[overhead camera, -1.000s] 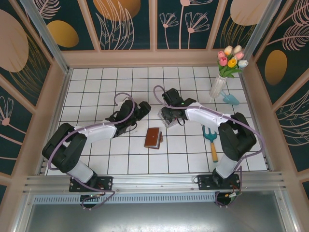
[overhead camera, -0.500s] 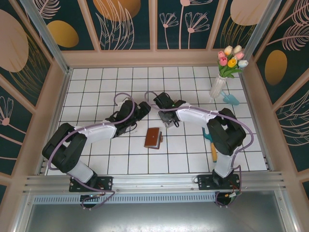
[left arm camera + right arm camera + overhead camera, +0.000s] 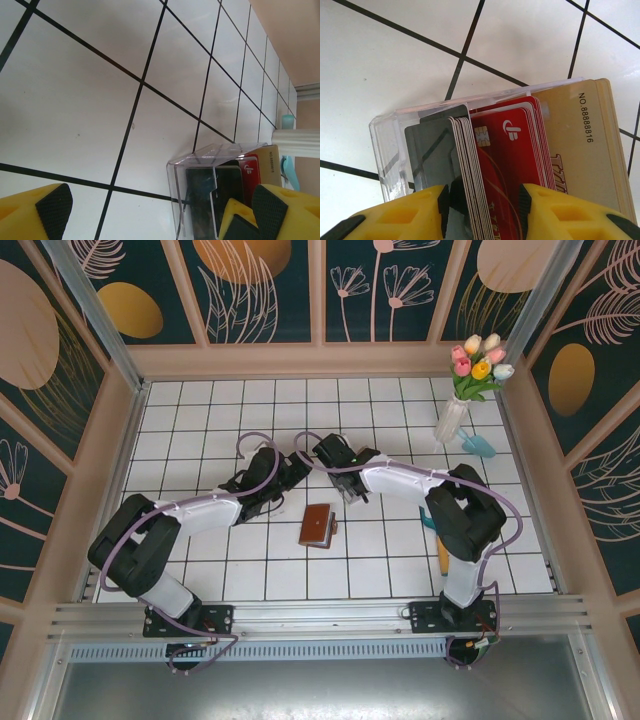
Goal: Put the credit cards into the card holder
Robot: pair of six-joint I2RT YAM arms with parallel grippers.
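The pick-up step is in hand: the right gripper (image 3: 482, 200) is reaching into the clear tray (image 3: 385, 150), where the credit cards (image 3: 505, 145) are standing on edge, grey ones by one finger, red ones by the other, a beige one beyond. Its fingers are sitting apart astride the stack; whether the pads are pressing any card I cannot tell. The left gripper (image 3: 155, 212) is hovering spread wide, the tray lying just ahead of one fingertip. The card holder (image 3: 318, 526) is lying closed, behind both grippers toward the arm bases, apart from them. Next, I judge, the right fingers are needing to single out one card and lift it straight, since neighbours risk coming along
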